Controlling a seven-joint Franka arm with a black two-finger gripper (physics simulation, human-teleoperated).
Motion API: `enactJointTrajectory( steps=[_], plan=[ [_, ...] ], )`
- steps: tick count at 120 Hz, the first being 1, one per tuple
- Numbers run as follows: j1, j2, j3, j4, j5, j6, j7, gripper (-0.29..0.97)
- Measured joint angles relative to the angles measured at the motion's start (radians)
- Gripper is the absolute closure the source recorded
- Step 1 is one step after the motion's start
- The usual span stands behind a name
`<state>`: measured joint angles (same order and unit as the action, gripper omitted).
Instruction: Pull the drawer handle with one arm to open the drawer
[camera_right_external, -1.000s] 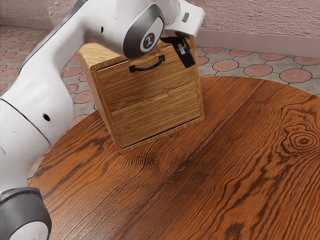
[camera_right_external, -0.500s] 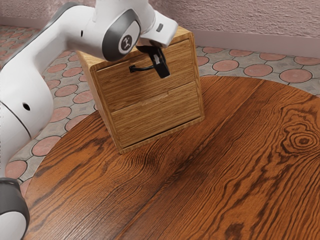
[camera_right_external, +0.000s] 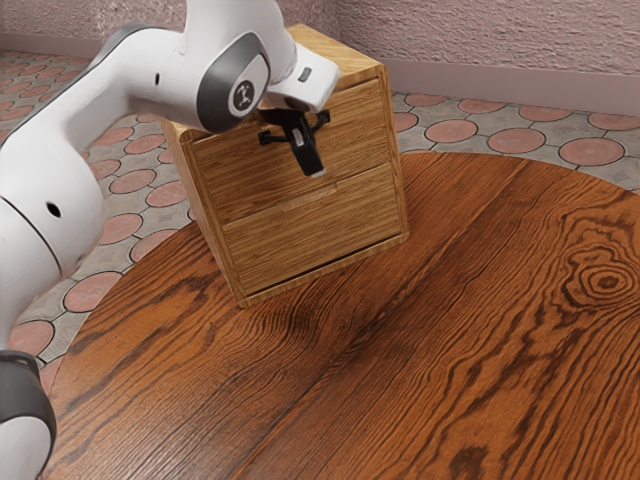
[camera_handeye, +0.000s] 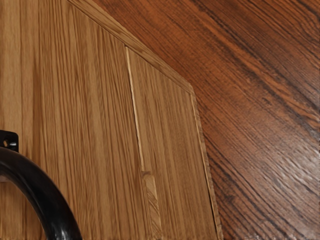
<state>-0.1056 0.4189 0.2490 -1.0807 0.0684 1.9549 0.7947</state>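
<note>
Pale oak-grained cabinet, black handle, dark reddish wood-grain table

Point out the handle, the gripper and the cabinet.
handle (camera_handeye: 37, 191): wrist view, on its black curved bar.
gripper (camera_right_external: 311, 163): exterior view, near its tip.
cabinet (camera_right_external: 305, 225): exterior view, on its lower front panel.

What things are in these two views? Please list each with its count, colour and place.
Cabinet: one, light wood, on the table's far edge.
Drawers: two, light wood, stacked in its front.
Handle: one, black, on the upper drawer.
Table: one, dark reddish wood.
Floor: pink round tiles, beyond the table.
Wall: pink, behind.
Arm: one, white and grey, from the exterior view's left.
Gripper: one, black, at the handle.
</note>
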Motion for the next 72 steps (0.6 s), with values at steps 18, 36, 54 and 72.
enactJointTrajectory(
  steps=[18,36,54,72],
  plan=[
    [-0.021,-0.025,-0.003,-0.037,-0.009,-0.012,0.004,-0.02],
    [-0.122,-0.051,0.019,-0.045,-0.010,-0.028,0.003,0.37],
    [-0.413,-0.161,0.000,0.286,0.124,-0.176,-0.014,0.42],
    [-0.420,-0.214,0.002,0.273,0.203,-0.298,-0.019,0.17]
  ],
)
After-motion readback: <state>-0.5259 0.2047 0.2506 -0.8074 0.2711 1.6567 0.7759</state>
